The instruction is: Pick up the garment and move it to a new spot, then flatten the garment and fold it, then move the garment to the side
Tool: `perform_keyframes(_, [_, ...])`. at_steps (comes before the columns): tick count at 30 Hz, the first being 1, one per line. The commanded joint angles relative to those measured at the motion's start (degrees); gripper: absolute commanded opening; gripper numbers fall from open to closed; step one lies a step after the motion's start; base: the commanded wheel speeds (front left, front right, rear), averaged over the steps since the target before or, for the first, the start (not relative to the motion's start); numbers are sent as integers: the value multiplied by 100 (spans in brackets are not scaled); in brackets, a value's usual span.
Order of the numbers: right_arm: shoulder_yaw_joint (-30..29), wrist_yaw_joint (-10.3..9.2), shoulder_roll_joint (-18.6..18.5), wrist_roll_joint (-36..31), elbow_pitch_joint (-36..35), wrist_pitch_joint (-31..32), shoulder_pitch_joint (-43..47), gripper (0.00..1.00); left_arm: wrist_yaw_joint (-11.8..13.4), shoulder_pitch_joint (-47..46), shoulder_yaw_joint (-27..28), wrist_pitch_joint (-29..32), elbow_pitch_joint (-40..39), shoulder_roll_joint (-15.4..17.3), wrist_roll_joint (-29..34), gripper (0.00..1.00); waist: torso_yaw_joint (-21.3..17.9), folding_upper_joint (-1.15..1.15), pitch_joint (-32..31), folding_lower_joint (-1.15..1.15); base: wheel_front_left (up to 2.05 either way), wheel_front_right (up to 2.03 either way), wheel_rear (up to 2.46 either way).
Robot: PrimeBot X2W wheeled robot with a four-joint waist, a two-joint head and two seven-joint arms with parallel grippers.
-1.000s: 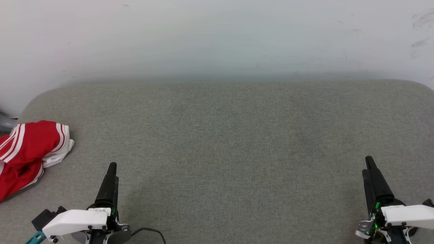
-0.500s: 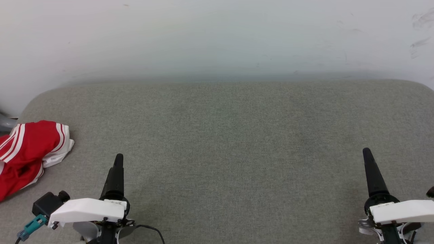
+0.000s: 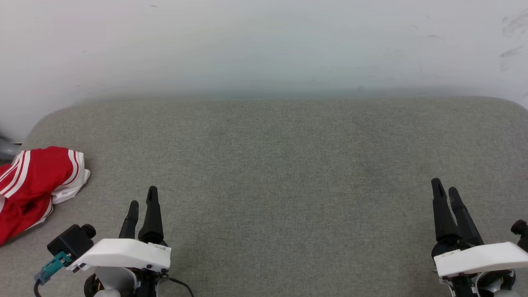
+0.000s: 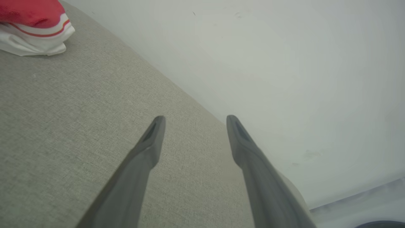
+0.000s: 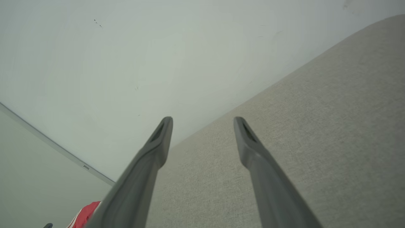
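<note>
One grey fabric-padded counter [image 3: 288, 165], middle wide and bare, white wall [image 3: 264, 45] behind. Red jersey garment with white striped sleeves [image 3: 29, 185] lies bunched at counter's far left edge, partly cut by frame, untouched. Left hand [image 3: 142, 196] and right hand [image 3: 444, 185] low in head view, both spread, holding nothing.

Step judged: first pick-up. Left hand nearest: swing left, descend on raised red fold, pinch deep, avoid loose sleeve trim.

Versus one second earlier: both wrists rolled, fingers now side by side; left hand slightly further right; garment unmoved.
</note>
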Motion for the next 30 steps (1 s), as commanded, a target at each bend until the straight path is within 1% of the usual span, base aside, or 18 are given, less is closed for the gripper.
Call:
perform_keyframes(1, [26, 1, -13, -221, -111, -55, -1, 100, 36, -9, -45, -52, -90, 28, 215, 100, 0, 0, -1, 0, 0, 0, 0])
perform_keyframes(11, [120, 1, -12, -1152, -59, -233, 81, 100, 206, 37, -228, -230, -91, 107, 1015, 100, 4, 0, -4, 0, 0, 0, 0])
perform_keyframes(15, [147, 1, -12, -1471, -12, -299, 113, 100, 237, 63, -293, -296, -86, 118, 1257, 100, 11, 0, -2, 0, 0, 0, 0])
perform_keyframes(30, [204, 1, -12, -2402, 40, -532, 201, 100, 326, 156, -469, -529, -102, 146, 2173, 100, 37, 0, -11, 0, 0, 0, 0])
